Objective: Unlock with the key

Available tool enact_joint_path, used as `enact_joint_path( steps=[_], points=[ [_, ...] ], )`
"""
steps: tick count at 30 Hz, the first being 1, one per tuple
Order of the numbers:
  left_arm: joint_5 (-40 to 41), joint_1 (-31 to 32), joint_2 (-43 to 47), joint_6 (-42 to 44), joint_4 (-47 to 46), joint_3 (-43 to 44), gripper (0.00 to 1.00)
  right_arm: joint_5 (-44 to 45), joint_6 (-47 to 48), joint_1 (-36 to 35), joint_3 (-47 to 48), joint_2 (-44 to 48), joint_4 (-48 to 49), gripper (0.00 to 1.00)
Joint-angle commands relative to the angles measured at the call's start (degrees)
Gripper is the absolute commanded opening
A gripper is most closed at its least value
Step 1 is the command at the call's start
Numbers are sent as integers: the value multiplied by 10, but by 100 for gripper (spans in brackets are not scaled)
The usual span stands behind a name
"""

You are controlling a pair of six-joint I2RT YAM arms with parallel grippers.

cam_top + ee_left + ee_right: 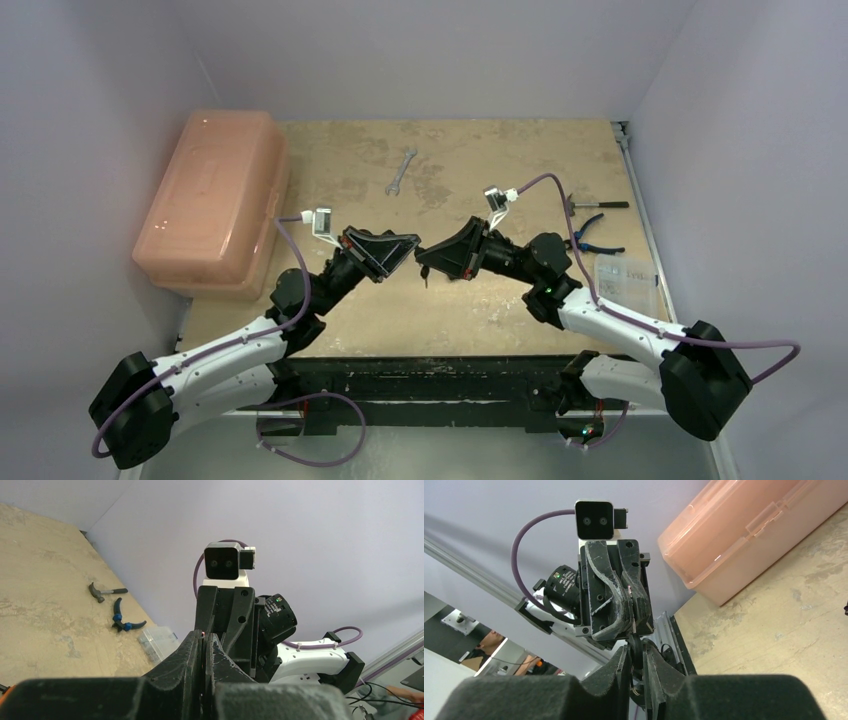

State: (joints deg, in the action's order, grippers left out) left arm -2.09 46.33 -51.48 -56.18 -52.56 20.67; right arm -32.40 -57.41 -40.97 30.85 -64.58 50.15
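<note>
My two grippers meet tip to tip above the middle of the table. My right gripper (430, 258) is shut on a key with a black head (636, 651); a wire ring hangs from it between the fingers, and a small part dangles below in the top view (425, 274). My left gripper (405, 250) is shut on a thin flat thing, seemingly the key's blade, of which only a narrow edge shows. That edge has a small red tip in the left wrist view (204, 633). The key's blade is mostly hidden between the two sets of fingertips.
A large peach plastic box (212, 200) stands at the left edge of the table. A wrench (401, 171) lies at the back middle. A hammer (597, 205), blue-handled pliers (592, 236) and a small clear parts box (625, 280) lie along the right edge.
</note>
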Motion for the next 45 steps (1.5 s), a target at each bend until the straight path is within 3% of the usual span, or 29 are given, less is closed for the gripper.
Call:
enact_joint_path(
  steps=[1, 6, 9, 14, 19, 24, 30, 34, 45],
  points=[
    [15, 1, 6, 6, -23, -8, 0, 0, 7, -3, 26, 2, 14, 19],
    [15, 1, 3, 6, -26, -12, 0, 3, 11, -3, 26, 0, 3, 1],
    [10, 1, 4, 6, -27, -15, 0, 11, 13, -3, 23, 4, -20, 0],
    [16, 0, 26, 13, 20, -16, 46, 66, 60, -3, 22, 53, -152, 0],
    [19, 1, 65, 43, 140, 8, 63, 143, 112, -2, 24, 110, -307, 0],
    [68, 0, 52, 90, 396, 114, 68, 224, 168, -2, 37, 171, -440, 0],
    [132, 1, -70, 84, 663, 266, 68, 356, 170, -2, 59, 217, -562, 0],
    [139, 5, -155, 35, 733, 318, 65, 424, 149, -2, 71, 226, -620, 0],
    [161, 37, -350, -47, 755, 410, 59, 483, 148, -2, 70, 277, -683, 0]
  ],
)
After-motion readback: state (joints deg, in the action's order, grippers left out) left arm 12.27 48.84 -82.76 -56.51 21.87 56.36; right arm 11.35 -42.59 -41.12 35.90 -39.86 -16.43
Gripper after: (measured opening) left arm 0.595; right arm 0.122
